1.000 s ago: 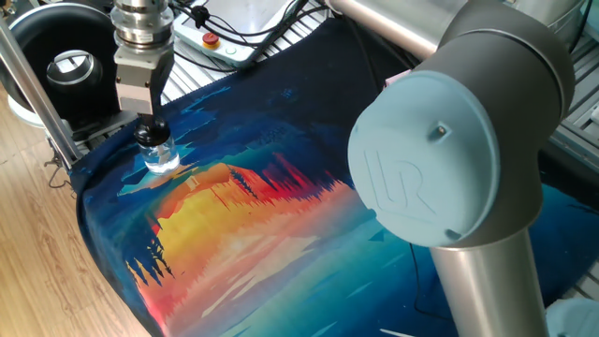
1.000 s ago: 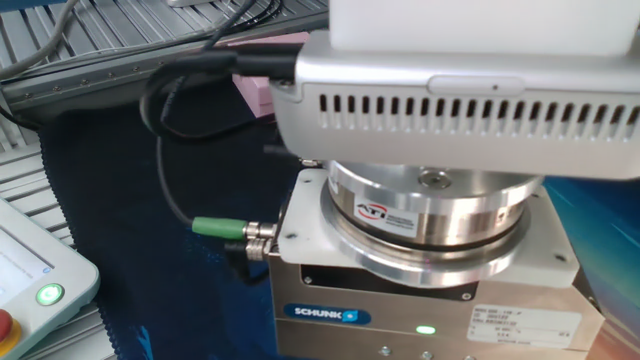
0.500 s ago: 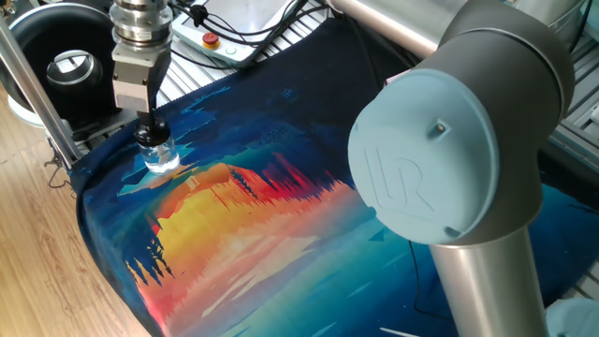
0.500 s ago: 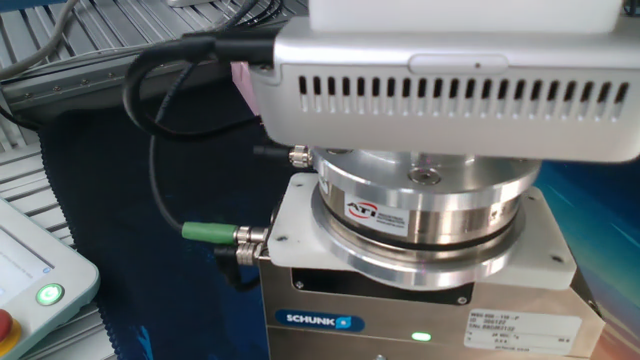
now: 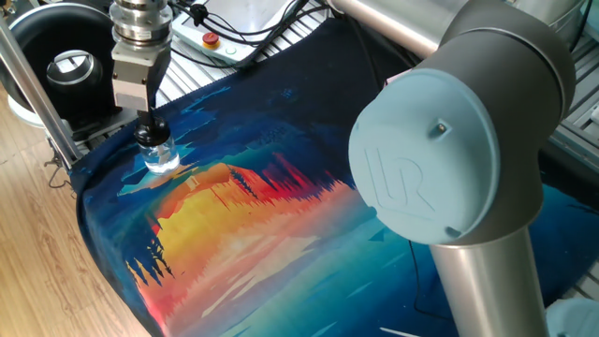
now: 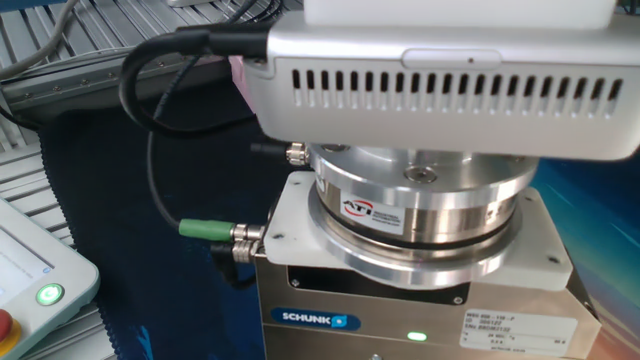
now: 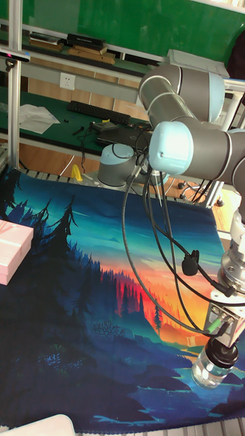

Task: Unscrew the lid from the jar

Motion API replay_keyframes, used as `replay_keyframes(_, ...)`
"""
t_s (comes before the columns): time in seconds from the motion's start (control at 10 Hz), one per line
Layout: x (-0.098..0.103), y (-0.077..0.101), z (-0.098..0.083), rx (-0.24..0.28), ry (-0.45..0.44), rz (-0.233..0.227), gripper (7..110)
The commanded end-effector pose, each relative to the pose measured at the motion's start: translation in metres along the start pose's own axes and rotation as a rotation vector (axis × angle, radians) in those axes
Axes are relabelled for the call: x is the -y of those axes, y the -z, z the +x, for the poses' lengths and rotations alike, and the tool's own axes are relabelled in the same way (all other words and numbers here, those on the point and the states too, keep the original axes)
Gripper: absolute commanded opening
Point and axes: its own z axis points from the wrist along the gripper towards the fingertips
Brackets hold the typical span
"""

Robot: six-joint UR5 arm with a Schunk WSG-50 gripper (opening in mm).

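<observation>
Rotation shows at the wrist since the earlier frame — its green connector has swung slightly. Closed on the small black rounded screw lid [image 5: 150, 132], the tool [image 5: 148, 125] stays vertical, aligned for twisting; the small clear glass jar [image 5: 160, 155] stands upright on the printed tabletop [image 5: 243, 215] cloth.

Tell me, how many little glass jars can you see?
1. The jar sits near the edge of the colorful cloth, right under the claw, which is on its black lid. Another could hide behind the arm.
</observation>
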Motion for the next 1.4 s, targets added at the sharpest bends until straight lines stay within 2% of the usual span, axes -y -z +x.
replay_keyframes(0.0, -0.002, 0.001, 0.002, -0.007, -0.031, -0.008, 22)
replay_keyframes(0.3, 0.000, -0.001, 0.005, -0.026, -0.054, 0.005, 22)
replay_keyframes(0.7, -0.003, -0.001, 0.002, -0.016, -0.042, -0.005, 22)
replay_keyframes(0.9, -0.001, 0.001, 0.002, -0.014, -0.001, -0.009, 22)
replay_keyframes(1.1, 0.009, 0.005, 0.006, -0.029, 0.101, 0.002, 22)
replay_keyframes(1.3, 0.008, 0.001, 0.008, -0.044, 0.092, 0.018, 22)
